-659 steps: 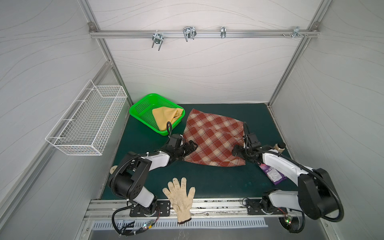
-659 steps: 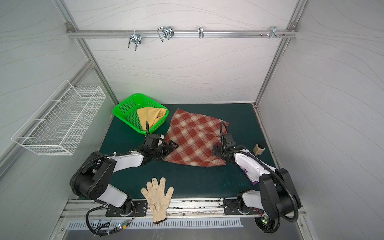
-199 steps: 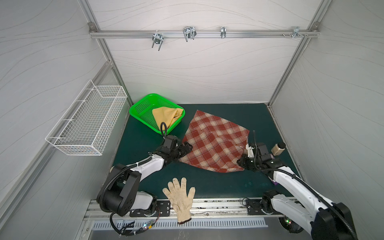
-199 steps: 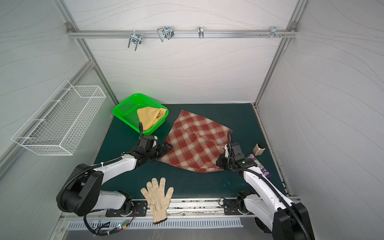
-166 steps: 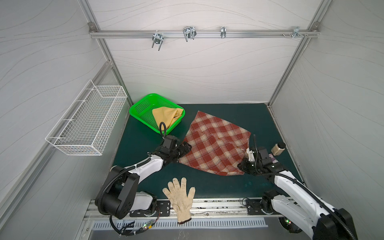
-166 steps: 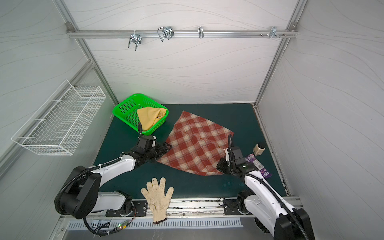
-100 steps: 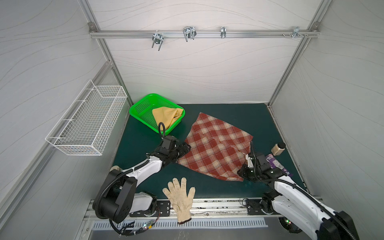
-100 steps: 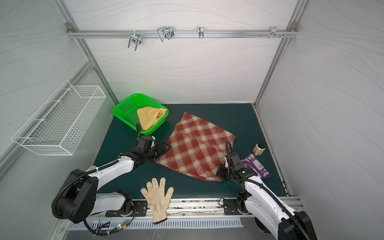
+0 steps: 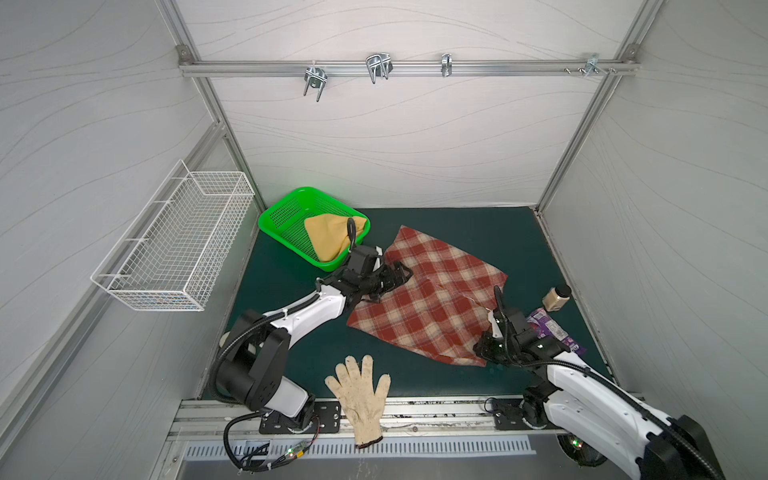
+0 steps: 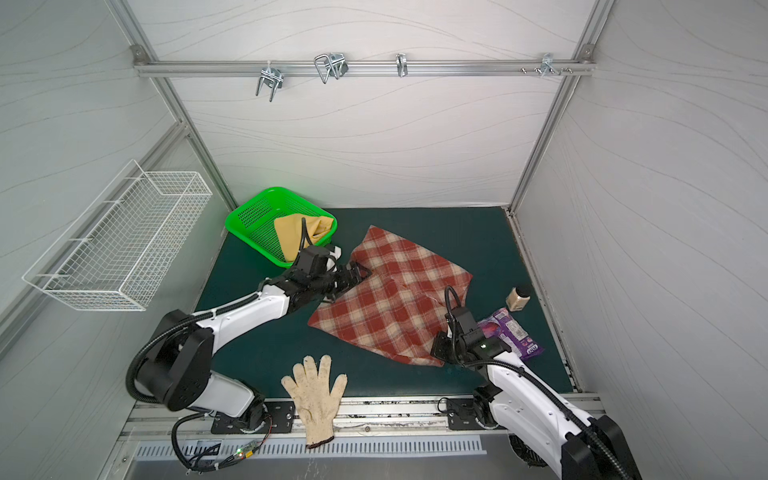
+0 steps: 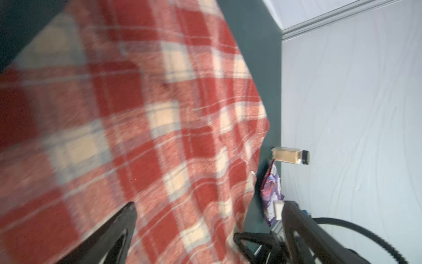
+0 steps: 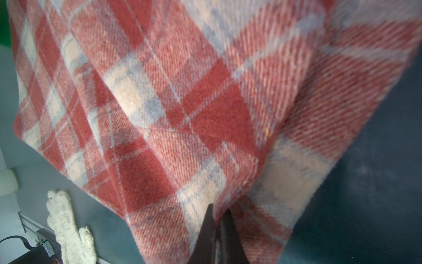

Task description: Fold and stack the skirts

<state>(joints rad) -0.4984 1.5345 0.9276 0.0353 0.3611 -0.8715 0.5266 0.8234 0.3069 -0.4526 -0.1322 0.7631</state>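
The right hand pinches a corner of the rust-red and cream plaid woolly skirt, whose opposite edge lies beneath the wide-open, empty left hand.

- Green plastic mesh basket: at the far left corner of the dark green mat.
- White wire basket: mounted on the left wall.
- Off-white knitted glove: flat, fingers on the mat's near edge, cuff over the front rail.
- Purple printed packet: lying near the mat's right edge.
- Small jar, black lid, tan contents: just beyond the packet.
- Overhead metal bar with metal hooks.
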